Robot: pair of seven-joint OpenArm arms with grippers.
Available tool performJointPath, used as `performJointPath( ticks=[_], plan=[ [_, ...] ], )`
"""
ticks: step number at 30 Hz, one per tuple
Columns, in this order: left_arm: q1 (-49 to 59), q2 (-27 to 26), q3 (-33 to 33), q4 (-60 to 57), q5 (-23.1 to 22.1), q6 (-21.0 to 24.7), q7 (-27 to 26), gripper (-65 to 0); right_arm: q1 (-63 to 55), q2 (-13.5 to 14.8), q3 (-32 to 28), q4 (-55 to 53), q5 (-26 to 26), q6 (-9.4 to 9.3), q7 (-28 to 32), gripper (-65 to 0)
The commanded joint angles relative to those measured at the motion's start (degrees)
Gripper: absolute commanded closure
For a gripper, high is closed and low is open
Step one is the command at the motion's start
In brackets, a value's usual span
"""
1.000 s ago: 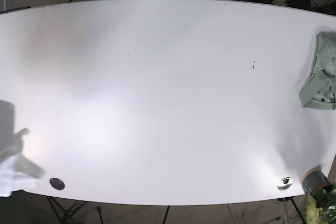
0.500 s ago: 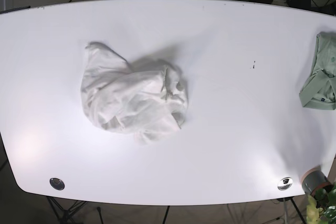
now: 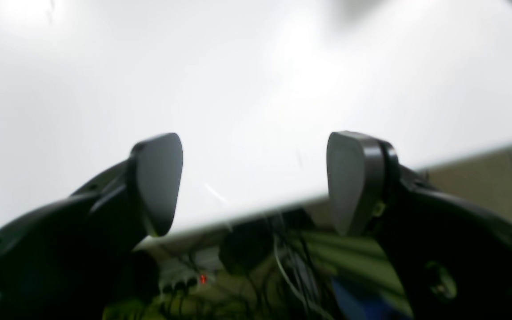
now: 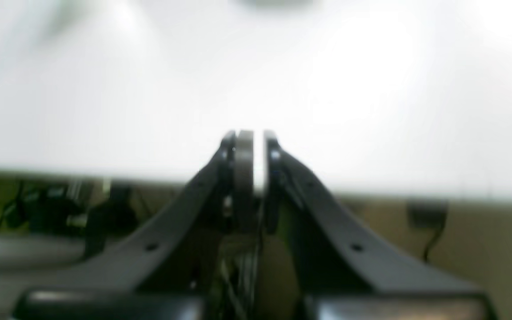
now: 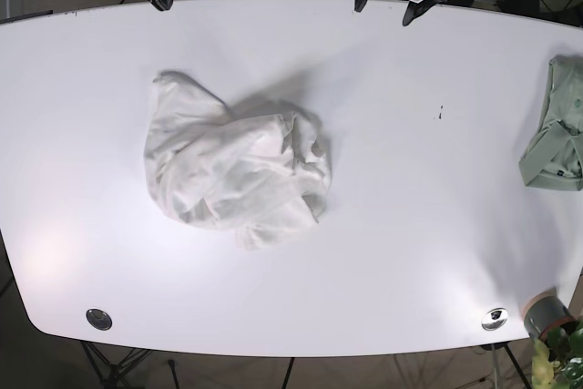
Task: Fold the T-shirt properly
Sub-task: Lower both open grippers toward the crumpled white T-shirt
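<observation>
A crumpled white cotton T-shirt (image 5: 235, 174) is being shown left of centre on the white oval table (image 5: 428, 189); the left gripper (image 3: 254, 182) is spread, the right gripper (image 4: 249, 155) nearly pressed together, empty.

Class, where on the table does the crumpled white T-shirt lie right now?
In the base view, the crumpled white T-shirt lies left of centre on the white table, far from the folded pale green garment at the right edge.
</observation>
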Motion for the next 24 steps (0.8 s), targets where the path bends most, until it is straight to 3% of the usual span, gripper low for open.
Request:
performJointPath(
  ticks=[1, 6, 12, 19, 24],
  plan=[
    [-0.8, 0.0, 0.2, 0.9, -0.3, -0.2, -1.5, -46.7, 0.7, 0.4, 0.3, 0.9, 0.1, 0.52, -0.5, -8.2],
    [-5.2, -0.1, 0.2, 0.9, -0.2, -0.2, -0.1, -46.7, 5.3, 0.4, 0.3, 0.9, 0.1, 0.52, -3.1, -20.5],
    [-11.4, -0.1, 0.2, 0.9, -0.2, -0.2, 7.2, -46.7, 9.6, 0.8, 0.1, 0.9, 0.0, 0.52, -3.7, -21.6],
    [-15.9, 0.1, 0.2, 0.9, -0.3, -0.1, 11.7, -47.4, 15.9, 0.9, 0.4, 3.4, 0.0, 0.52, -14.1, -21.6],
    [-18.0, 0.3, 0.2, 0.9, -0.3, 0.1, 14.5, -54.3, 19.2, 0.9, 0.3, 6.2, 0.0, 0.78, -19.0, -23.8]
  ],
)
